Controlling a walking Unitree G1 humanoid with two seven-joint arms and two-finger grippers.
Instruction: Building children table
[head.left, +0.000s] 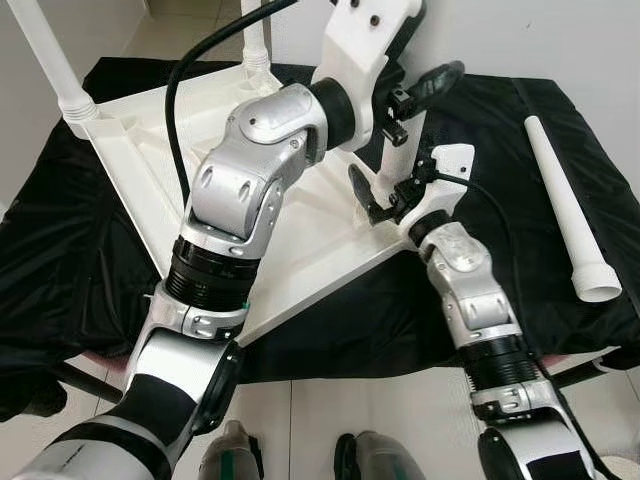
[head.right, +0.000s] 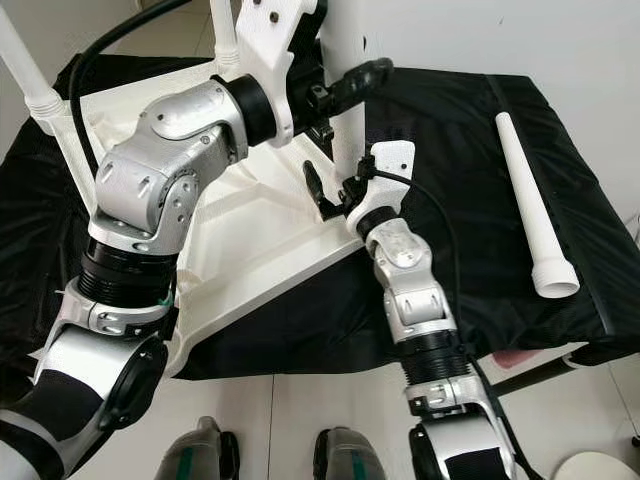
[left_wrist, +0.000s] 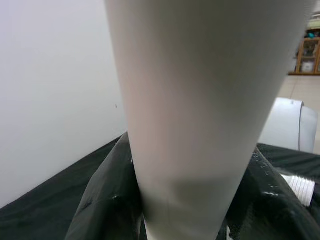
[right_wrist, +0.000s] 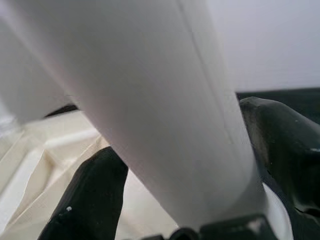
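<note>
1. Black cloth (head.left: 90, 250) covers the work surface; tabletop (head.left: 300, 240) lies on it upside down, two legs already standing at its far corners.
2. I've got both grippers on the upright leg (head.right: 345, 110) at the near-right corner socket: right gripper (head.right: 335, 195) fingers open around its base, left gripper (head.right: 335, 95) clamped higher to steady it.
3. Spare leg (head.left: 572, 215) lies well apart along the cloth's right edge.
4. My left arm blocks much of the tabletop.

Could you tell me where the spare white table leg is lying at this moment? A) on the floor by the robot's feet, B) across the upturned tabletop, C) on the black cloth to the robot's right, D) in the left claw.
C: the loose white leg lies on the black cloth, to the right of the upturned tabletop and apart from both claws.
</note>
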